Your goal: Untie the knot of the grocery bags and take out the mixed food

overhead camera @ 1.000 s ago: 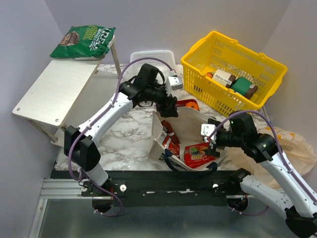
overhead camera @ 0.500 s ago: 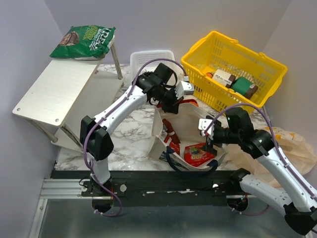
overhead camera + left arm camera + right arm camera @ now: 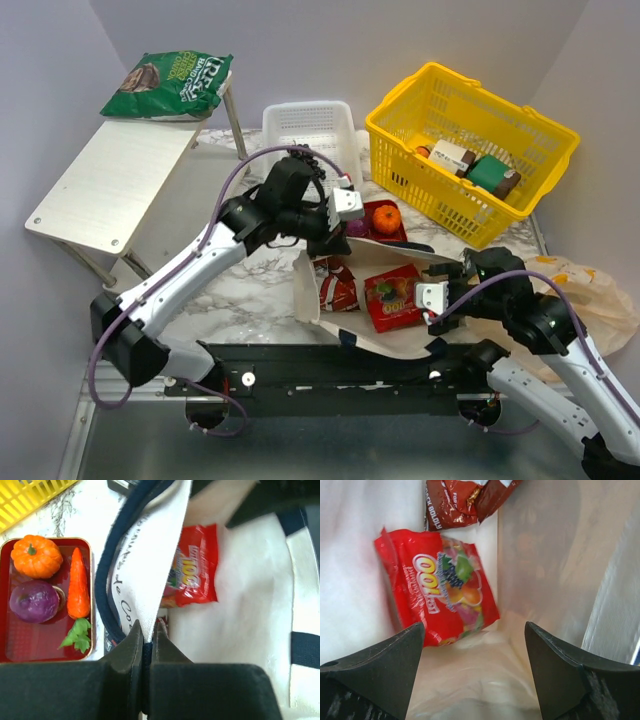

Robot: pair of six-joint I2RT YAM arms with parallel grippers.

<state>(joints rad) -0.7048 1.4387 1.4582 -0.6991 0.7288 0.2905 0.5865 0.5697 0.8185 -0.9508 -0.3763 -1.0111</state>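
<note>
While the left gripper [image 3: 146, 639] is clenched on the rim of the beige canvas tote [image 3: 150, 565] with dark navy handles, pinching the fabric edge flat between both fingers, the right gripper [image 3: 472, 630] hangs released inside the tote mouth. Its fingers are wide apart with nothing between them.

Right jaws: the glossy red fruit-candy packet [image 3: 442, 592] lies flat on the tote lining just ahead, nearer the left finger and not touching it. The crumpled brown-red snack packet [image 3: 465, 500] sits just beyond it.

Left jaws: the red packet is to the right of the clamped flap, inside the tote. To the left, outside the tote, the dark red rectangular tray [image 3: 45, 652] holds the round orange fruit [image 3: 36, 556], the orange carrot with green top [image 3: 78, 582] and the purple onion [image 3: 33, 601].

Top view: the thin translucent peach-cream plastic bag [image 3: 590, 300] lies outboard of the right arm, well apart from both jaws. Cannot make out its knot. The green snack bag [image 3: 170, 85] lies on the pale smooth shelf [image 3: 110, 190], far beyond the left jaws. The yellow plastic basket [image 3: 440, 75] stands beyond the tote.
</note>
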